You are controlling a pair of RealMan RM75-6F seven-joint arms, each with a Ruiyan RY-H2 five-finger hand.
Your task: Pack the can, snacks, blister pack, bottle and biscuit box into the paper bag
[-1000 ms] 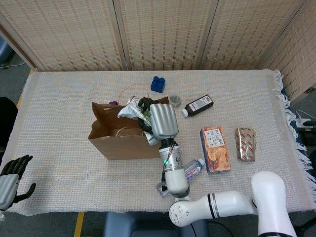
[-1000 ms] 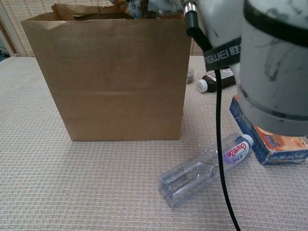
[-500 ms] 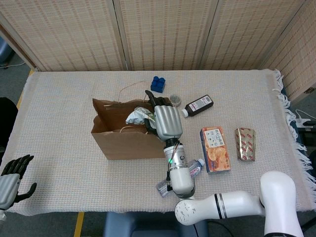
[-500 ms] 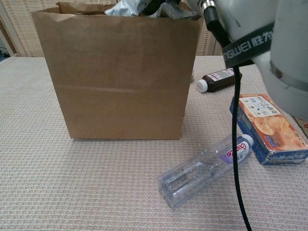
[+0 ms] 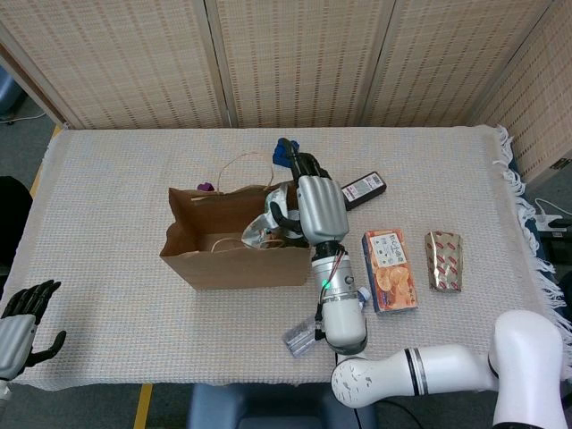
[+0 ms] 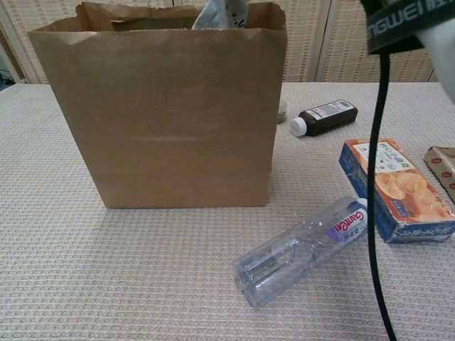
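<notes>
The brown paper bag point(image 5: 234, 257) stands open at mid-table and fills the chest view point(image 6: 163, 114). A silver snack packet point(image 5: 262, 229) sits in its right end, its top poking over the rim point(image 6: 222, 13). My right hand point(image 5: 317, 204) hovers over the bag's right edge with its fingers spread toward the back and nothing in its grasp. My left hand point(image 5: 21, 315) hangs open off the table's near left corner. A clear water bottle point(image 6: 306, 245) lies on its side in front of the bag. The orange biscuit box point(image 5: 390, 270) lies to the right of my arm.
A brown medicine bottle point(image 5: 363, 189) lies behind the biscuit box, and a gold foil pack point(image 5: 444, 260) lies further right. A blue block point(image 5: 281, 150) sits behind the bag, partly hidden by my fingers. A folding screen stands behind the table.
My right hand has drawn back to the right, out of the bag's mouth, and let go of the snack packet, which now rests in the bag. The left hand has not moved.
</notes>
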